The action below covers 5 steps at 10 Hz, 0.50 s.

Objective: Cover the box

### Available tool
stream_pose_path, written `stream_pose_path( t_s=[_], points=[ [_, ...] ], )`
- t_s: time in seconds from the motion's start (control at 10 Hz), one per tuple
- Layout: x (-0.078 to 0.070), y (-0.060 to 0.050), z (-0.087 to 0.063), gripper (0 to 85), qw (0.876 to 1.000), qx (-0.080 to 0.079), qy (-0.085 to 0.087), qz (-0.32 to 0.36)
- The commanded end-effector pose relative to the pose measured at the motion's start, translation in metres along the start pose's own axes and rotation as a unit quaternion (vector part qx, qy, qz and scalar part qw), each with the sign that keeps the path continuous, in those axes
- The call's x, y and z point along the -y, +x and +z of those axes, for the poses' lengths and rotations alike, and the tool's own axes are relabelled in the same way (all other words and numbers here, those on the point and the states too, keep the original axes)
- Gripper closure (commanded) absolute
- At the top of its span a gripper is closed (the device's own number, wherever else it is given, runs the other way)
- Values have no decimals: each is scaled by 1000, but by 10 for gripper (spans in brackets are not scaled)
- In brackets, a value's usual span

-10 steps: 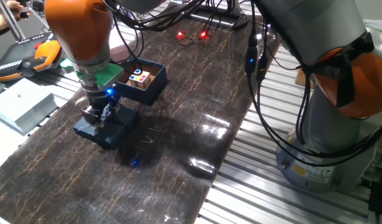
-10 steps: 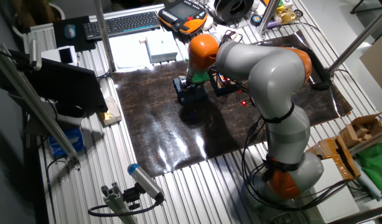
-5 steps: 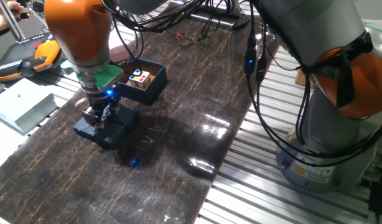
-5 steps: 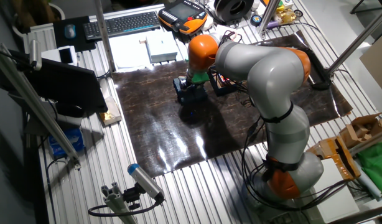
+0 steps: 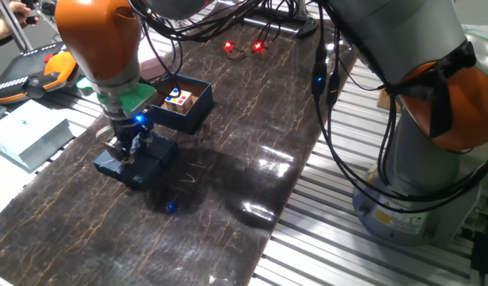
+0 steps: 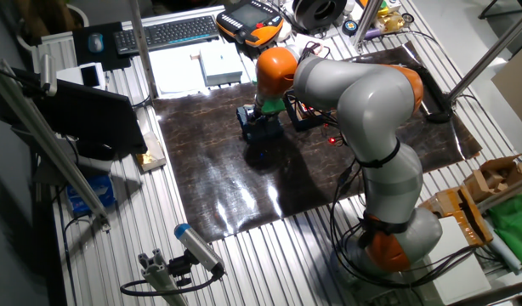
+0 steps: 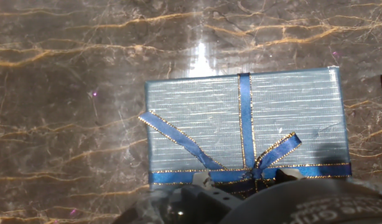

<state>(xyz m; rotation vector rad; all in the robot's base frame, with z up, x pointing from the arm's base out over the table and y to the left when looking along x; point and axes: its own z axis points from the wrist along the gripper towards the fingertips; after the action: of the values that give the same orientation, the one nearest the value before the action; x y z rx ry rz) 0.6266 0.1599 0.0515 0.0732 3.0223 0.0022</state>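
The box is small, dark navy and open, with small colourful items inside. It stands on the dark marble-patterned mat just behind my gripper, and also shows in the other fixed view. The flat navy lid with a blue ribbon bow lies on the mat, apart from the box. My gripper is down on the lid, and its fingertips sit close on either side of the bow's knot. In the hand view the lid fills the middle.
A pale flat box lies off the mat at the left, next to an orange teach pendant. Red lights and cables sit at the mat's far end. A keyboard lies beyond the mat.
The arm, lid and box have not moved. Only the red lights at the far end went off and came on again.
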Motion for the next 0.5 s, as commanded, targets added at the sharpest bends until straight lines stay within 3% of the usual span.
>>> stream_pose_path(
  t_s=[0.0, 0.4],
  points=[
    [0, 0, 0, 307, 1000, 0, 1, -1],
    [0, 0, 0, 320, 1000, 0, 4, -1]
  ],
)
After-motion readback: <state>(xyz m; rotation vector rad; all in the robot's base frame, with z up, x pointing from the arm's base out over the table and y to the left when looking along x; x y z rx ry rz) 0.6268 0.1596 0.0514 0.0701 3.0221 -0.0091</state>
